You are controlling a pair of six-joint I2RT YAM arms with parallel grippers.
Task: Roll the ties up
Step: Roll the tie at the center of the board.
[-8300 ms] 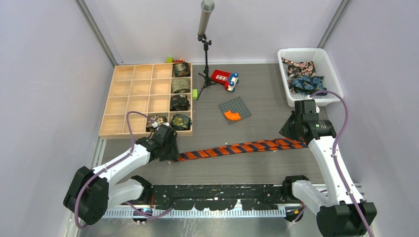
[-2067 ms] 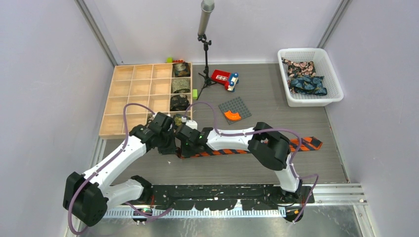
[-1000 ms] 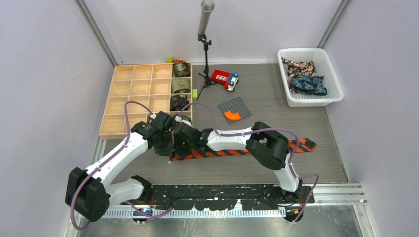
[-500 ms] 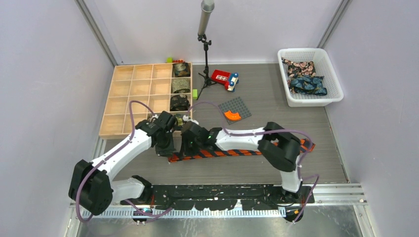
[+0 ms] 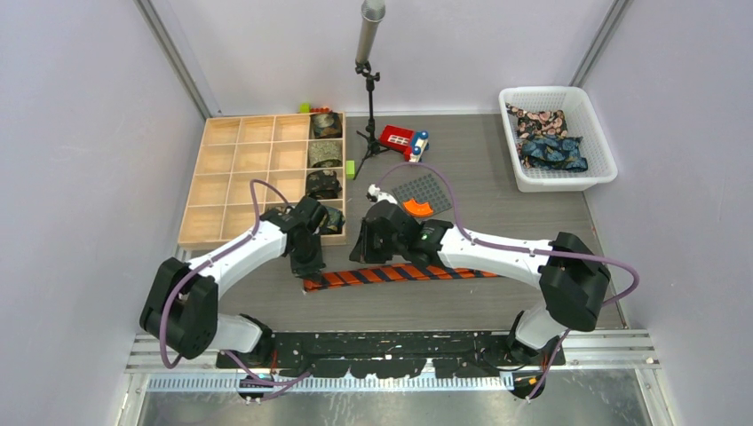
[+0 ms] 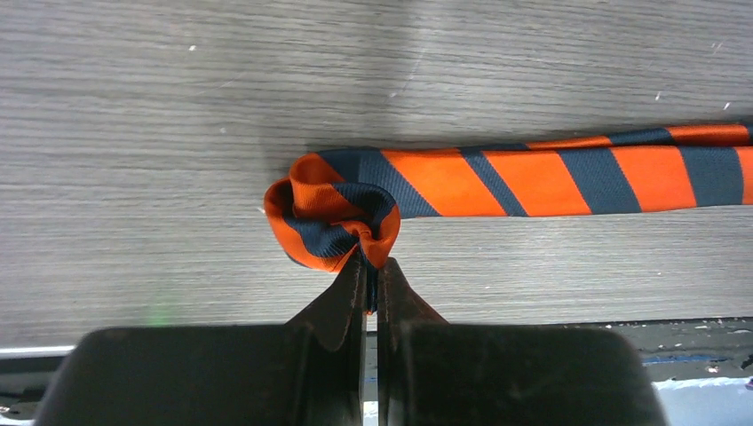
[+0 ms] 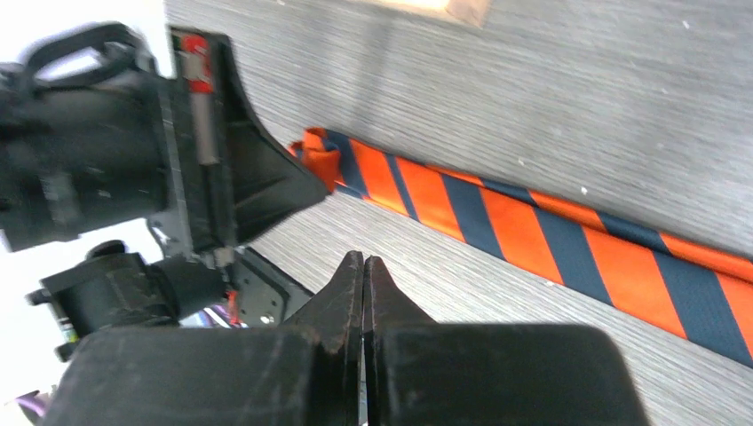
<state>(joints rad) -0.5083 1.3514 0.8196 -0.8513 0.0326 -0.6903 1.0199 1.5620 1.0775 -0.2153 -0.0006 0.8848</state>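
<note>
your striped tie point(image 5: 400, 273) lies flat across the near part of the table, around 6 o'clock from the table's middle in the top view, running from 9 toward 3. its narrow end, at the 9 o'clock tip, is already turned into a small loose curl point(image 6: 327, 209), about one turn. your left gripper point(image 6: 371, 264) is pinched tight on the 6 o'clock side of that curl in its wrist view, with a fold of cloth between the fingers. your right gripper point(image 7: 362, 259) has its fingers pressed together with nothing between them. it hovers over bare table just off the strip, near the left one.

treat the cloth as light, limp and rather slick: a satiny weave with no stiffness of its own. the curl will likely spring open or go lopsided the moment the pinch slackens, and the flat length will probably slide on the table rather than resist. take hold at the curl's core, across the full width. an edge grip risks the roll coning. the free gripper looks best used pressing the flat strip just to 3 o'clock of the curl, to keep tension.

other rolled ties point(image 5: 324, 153) sit in the wooden divider tray point(image 5: 235, 182) at 10 o'clock. loose ties point(image 5: 550, 151) lie in the white basket point(image 5: 597, 142) at 2 o'clock.
</note>
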